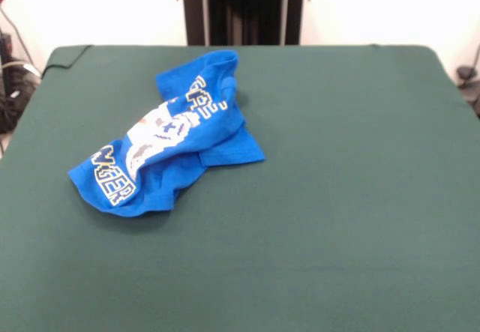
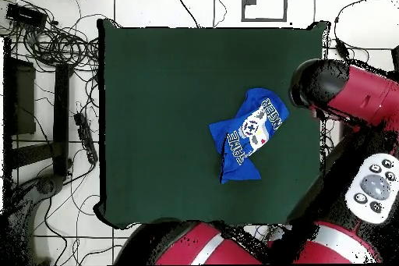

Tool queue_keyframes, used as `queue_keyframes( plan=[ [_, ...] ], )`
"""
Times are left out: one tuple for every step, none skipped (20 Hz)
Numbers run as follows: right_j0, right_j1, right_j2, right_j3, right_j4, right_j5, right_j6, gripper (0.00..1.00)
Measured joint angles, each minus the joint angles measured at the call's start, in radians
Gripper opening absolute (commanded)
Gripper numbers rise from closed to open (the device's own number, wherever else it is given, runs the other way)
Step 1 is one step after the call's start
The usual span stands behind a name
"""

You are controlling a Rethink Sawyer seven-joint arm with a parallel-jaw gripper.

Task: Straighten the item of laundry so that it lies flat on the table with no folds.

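Shirt (image 1: 169,145): crumpled, folded over itself, print partly showing.
Counter (image 1: 337,197): shirt at 10 o'clock.
Tool: unseen; open or closed cannot be told; not holding the shirt.

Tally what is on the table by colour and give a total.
Blue: 1, the crumpled shirt with white print
Other colours: 0
Total: 1 thing on the green table
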Motion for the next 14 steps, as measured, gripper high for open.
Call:
queue_keyframes(
  plan=[
    [-0.002, 0.006, 0.005, -0.005, 0.0, 0.0, 0.0, 1.0],
    [-0.004, 0.012, 0.01, -0.01, 0.0, 0.0, 0.0, 1.0],
    [-0.005, 0.016, 0.015, -0.014, 0.0, 0.0, 0.0, 1.0],
    [-0.006, 0.018, 0.018, -0.016, 0.0, 0.0, 0.0, 1.0],
    [-0.008, 0.022, 0.024, -0.02, 0.0, 0.0, 0.0, 1.0],
    [-0.011, 0.026, 0.037, -0.024, 0.0, 0.0, 0.0, 1.0],
    [-0.013, 0.029, 0.042, -0.025, 0.0, -0.001, 0.0, 1.0],
    [-0.013, 0.03, 0.044, -0.025, 0.0, 0.0, 0.0, 1.0],
    [-0.013, 0.037, 0.05, -0.025, 0.0, -0.002, 0.0, 1.0],
    [-0.013, 0.04, 0.053, -0.026, 0.0, -0.003, 0.0, 1.0],
    [-0.013, 0.043, 0.056, -0.025, 0.0, -0.004, 0.0, 1.0],
    [-0.014, 0.047, 0.066, -0.025, 0.0, -0.007, 0.0, 1.0],
    [-0.014, 0.048, 0.07, -0.025, 0.0, -0.008, 0.0, 1.0],
    [-0.014, 0.049, 0.074, -0.025, 0.0, -0.008, 0.0, 1.0]
  ],
)
